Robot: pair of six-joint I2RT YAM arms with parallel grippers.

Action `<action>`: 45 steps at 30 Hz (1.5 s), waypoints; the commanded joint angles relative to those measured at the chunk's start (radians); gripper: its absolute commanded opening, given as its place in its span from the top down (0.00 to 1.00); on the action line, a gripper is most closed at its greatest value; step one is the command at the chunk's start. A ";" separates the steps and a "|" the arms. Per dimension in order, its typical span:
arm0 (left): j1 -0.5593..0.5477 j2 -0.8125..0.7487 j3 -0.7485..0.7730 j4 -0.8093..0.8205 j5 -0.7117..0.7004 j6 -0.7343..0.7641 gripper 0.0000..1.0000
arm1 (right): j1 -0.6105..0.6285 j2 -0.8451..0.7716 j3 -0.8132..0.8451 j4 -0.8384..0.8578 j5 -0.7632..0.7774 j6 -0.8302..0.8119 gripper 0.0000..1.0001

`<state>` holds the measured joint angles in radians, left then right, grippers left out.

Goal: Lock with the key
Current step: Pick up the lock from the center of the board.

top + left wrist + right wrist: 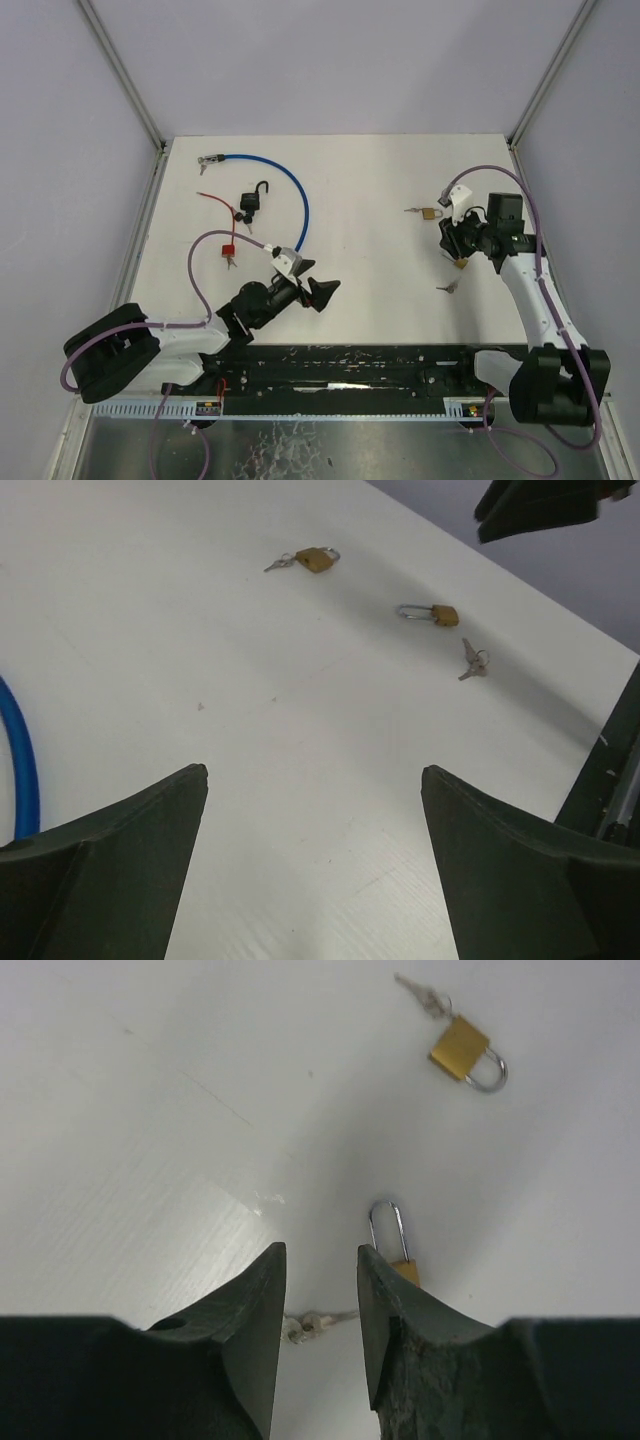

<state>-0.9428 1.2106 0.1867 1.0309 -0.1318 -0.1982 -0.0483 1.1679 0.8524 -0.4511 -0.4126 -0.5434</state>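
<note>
A small brass padlock (388, 1230) lies on the white table with its shackle up; its body is partly hidden behind my right finger (400, 1310). A bunch of keys (310, 1325) lies on the table below the gap of my right gripper (321, 1250), which is open and holds nothing. In the top view the right gripper (455, 245) hovers over that padlock (460, 264), with the keys (448, 288) just nearer. A second brass padlock (465, 1050) with a key in it lies farther off. My left gripper (320, 293) is open and empty at mid-table, far from both.
On the left of the table lie a blue cable lock (205, 161), a black padlock (252, 203), a small red padlock (229, 250) and a red wire (213, 198). The left wrist view shows the blue cable (22, 765) at its left edge. Grey walls enclose the table.
</note>
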 commanded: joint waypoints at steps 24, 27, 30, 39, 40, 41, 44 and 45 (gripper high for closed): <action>0.295 0.229 0.438 -0.704 -0.142 -0.073 0.14 | -0.002 -0.206 -0.006 -0.028 -0.545 -0.010 0.51; 0.320 0.283 0.476 -0.748 -0.158 -0.069 0.15 | -0.002 -0.212 0.000 -0.032 -0.550 -0.009 0.51; 0.339 0.322 0.491 -0.756 -0.140 -0.076 0.16 | -0.002 -0.226 -0.013 -0.026 -0.545 -0.013 0.51; 0.439 0.384 0.693 -0.912 -0.127 -0.042 0.16 | -0.002 -0.240 -0.020 -0.028 -0.539 -0.024 0.51; 0.458 0.387 0.721 -0.931 -0.121 -0.037 0.15 | -0.002 -0.244 -0.021 -0.028 -0.539 -0.024 0.51; 0.477 0.389 0.749 -0.948 -0.109 -0.036 0.14 | -0.002 -0.248 -0.021 -0.027 -0.539 -0.024 0.51; 0.550 0.406 0.823 -0.988 -0.067 -0.040 0.12 | -0.002 -0.258 -0.024 -0.025 -0.544 -0.021 0.51; 0.573 0.417 0.850 -1.007 -0.059 -0.036 0.12 | -0.002 -0.262 -0.025 -0.024 -0.545 -0.020 0.51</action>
<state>-0.4492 1.5982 0.9436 0.1112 -0.2306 -0.2550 -0.0483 0.9348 0.8272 -0.5083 -0.9356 -0.5644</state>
